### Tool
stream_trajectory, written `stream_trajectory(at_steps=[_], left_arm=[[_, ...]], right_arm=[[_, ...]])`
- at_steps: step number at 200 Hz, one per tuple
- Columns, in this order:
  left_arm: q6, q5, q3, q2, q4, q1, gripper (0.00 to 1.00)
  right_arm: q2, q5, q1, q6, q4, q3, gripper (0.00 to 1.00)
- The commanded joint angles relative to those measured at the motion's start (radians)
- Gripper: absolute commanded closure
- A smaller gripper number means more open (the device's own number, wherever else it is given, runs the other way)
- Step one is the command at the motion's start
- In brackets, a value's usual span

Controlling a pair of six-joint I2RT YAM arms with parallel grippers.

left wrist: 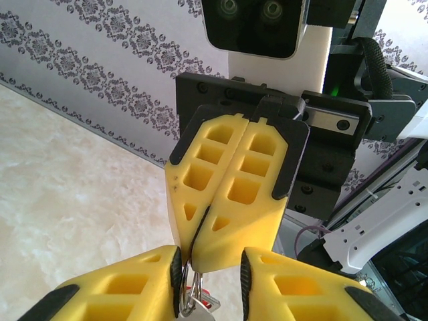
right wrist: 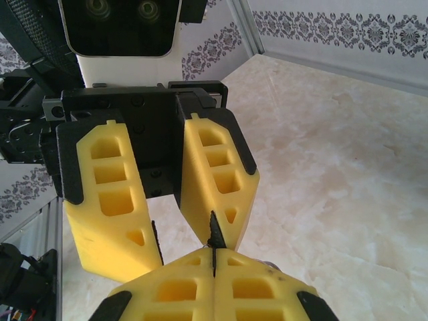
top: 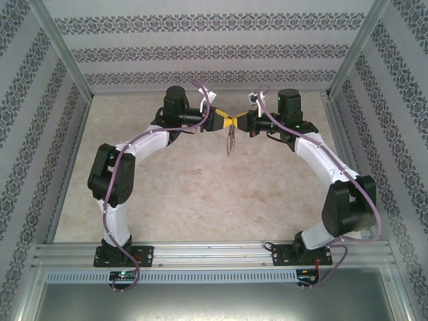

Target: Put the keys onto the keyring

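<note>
Pale marble-look desk (top: 200,200) sits well below the work. Yellow right claw (left wrist: 195,251) is closed, pinching the thin silver-grey metal oval keyring (left wrist: 188,284), which hangs mid-air at upper centre of the top view. Yellow left claw (right wrist: 186,249) is partly open, its 2 fingers straddling the ring. Tiny red-headed silver key (left wrist: 209,299) dangles beside the ring; cannot tell if it is threaded. Risk: the left claw nudges the right's tips, and the ring twists free and drops.

The left arm (top: 124,170) and the right arm (top: 338,184) are arched inward from their near bases, and the grippers are held tip to tip at the far middle. The right gripper (left wrist: 200,257) is pressed closed, with the keyring (left wrist: 189,286) pinched at its fingertips. The left gripper (right wrist: 184,247) is held with jaws parted, set either side of those fingertips
</note>
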State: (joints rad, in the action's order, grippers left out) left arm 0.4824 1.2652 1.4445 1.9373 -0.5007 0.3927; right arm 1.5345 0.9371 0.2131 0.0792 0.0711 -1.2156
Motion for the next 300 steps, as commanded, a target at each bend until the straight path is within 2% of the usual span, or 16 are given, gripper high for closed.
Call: stream_trajectory(at_steps=[1, 54, 124, 171, 195, 213, 224, 247, 300], left_arm=[[0.009, 0.046, -0.001, 0.011, -0.046, 0.008, 0.71], [0.009, 0.05, -0.006, 0.008, -0.048, 0.008, 0.73], [0.028, 0.064, -0.019, 0.01, -0.092, 0.006, 0.81], [0.061, 0.065, -0.024, 0.014, -0.142, 0.007, 0.99], [0.085, 0.057, -0.025, 0.017, -0.174, 0.007, 1.0], [0.098, 0.035, -0.026, 0.017, -0.187, 0.007, 1.0], [0.101, 0.02, -0.025, 0.016, -0.186, 0.007, 1.0], [0.096, -0.018, -0.02, 0.006, -0.161, 0.006, 1.0], [0.089, -0.088, -0.012, -0.008, -0.122, 0.008, 1.0]], right_arm=[[0.0, 0.02, -0.008, -0.004, -0.03, -0.032, 1.0], [0.002, 0.018, -0.015, 0.001, -0.035, -0.028, 1.0], [0.005, 0.019, -0.021, 0.003, -0.041, -0.025, 1.0], [0.006, 0.02, -0.023, 0.005, -0.046, -0.021, 1.0], [0.004, 0.018, -0.023, 0.024, -0.064, -0.017, 1.0], [-0.01, 0.003, -0.028, 0.056, -0.102, 0.004, 0.72], [-0.019, -0.002, -0.036, 0.095, -0.139, 0.018, 0.63], [-0.046, -0.041, -0.054, 0.164, -0.184, 0.051, 0.58], [-0.132, -0.206, -0.057, 0.289, -0.277, 0.191, 0.57]])
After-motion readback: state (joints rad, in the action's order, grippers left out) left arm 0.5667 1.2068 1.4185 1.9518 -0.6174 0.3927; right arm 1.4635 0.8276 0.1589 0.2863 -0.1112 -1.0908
